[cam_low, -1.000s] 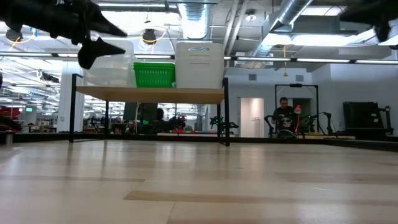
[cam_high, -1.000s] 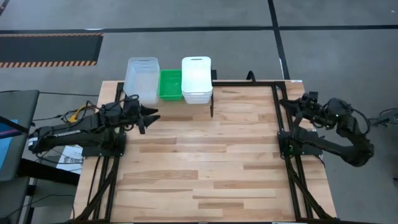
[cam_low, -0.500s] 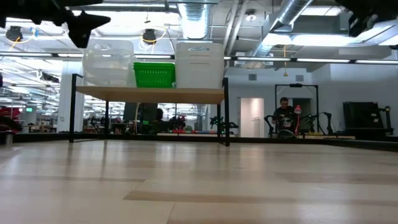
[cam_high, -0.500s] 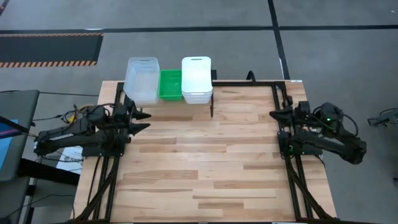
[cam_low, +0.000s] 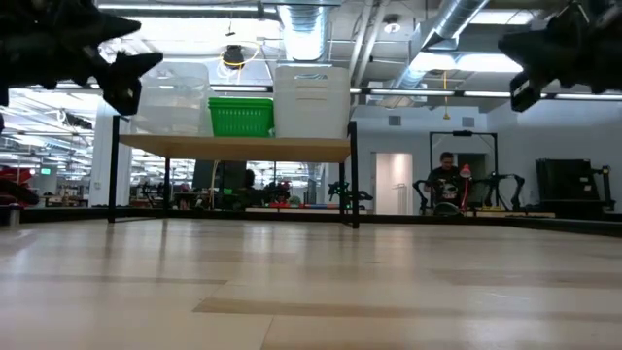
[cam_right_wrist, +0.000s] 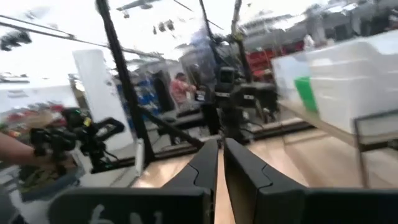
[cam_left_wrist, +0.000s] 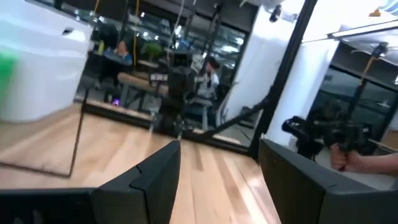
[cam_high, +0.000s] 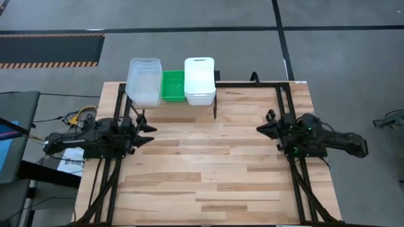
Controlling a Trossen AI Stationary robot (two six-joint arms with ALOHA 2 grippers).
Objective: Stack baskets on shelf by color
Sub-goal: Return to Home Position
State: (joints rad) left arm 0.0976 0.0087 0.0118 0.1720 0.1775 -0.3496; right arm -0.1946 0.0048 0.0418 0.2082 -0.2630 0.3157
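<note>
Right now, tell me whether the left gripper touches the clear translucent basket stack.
Apart: the high view shows bare wooden tabletop between left gripper and clear stack.

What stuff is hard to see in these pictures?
Green baskets: high view, squeezed between the clear stack and white stack; their number cannot be counted.
Shelf: high view, its board lies hidden under the baskets.
White stack: left wrist view, blurred, cut by the edge.
Person: low view, too small for detail.

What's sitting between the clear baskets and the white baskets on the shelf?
The green baskets, between the clear baskets and the white baskets on the shelf; the high and low views both show it.
</note>
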